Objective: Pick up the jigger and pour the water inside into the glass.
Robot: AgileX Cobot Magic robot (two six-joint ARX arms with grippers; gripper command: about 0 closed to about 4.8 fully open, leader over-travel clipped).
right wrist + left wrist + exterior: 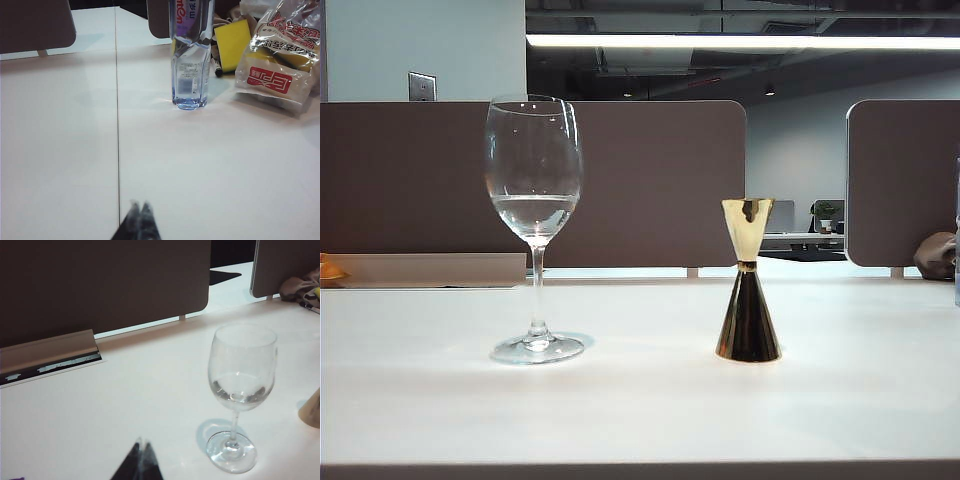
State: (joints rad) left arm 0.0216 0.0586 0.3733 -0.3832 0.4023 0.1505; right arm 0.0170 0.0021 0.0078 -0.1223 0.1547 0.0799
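- Left pincer [141, 460]: tips pressed together, gripping nothing, high over bare table [125, 405].
- Glass [241, 395]: upright on the table, ahead of the left pincer and off to one side, well apart from it; foot flat, shadow under it.
- Water [534, 212]: shallow clear pool in the glass bowl, bright surface line about midway up in the exterior view.
- Jigger [748, 282]: upright on the table, gold, beside the glass with a clear gap; in the left wrist view only an edge shows, beyond the glass from the left pincer, farther off than the glass.
- Contents of the jigger: cannot tell.
- Right pincer [137, 222]: closed, empty, over bare table beside a seam line.
- Ahead of the right pincer, well apart: a clear bottle [190, 60] standing upright; past it a yellow sponge [233, 42] and a printed bag [280, 55].
- Neither glass nor jigger in the right wrist view.
- Neither pincer seen in the exterior view.
- Behind the glass from the left pincer: a brown partition [100, 285] along the table's far edge.
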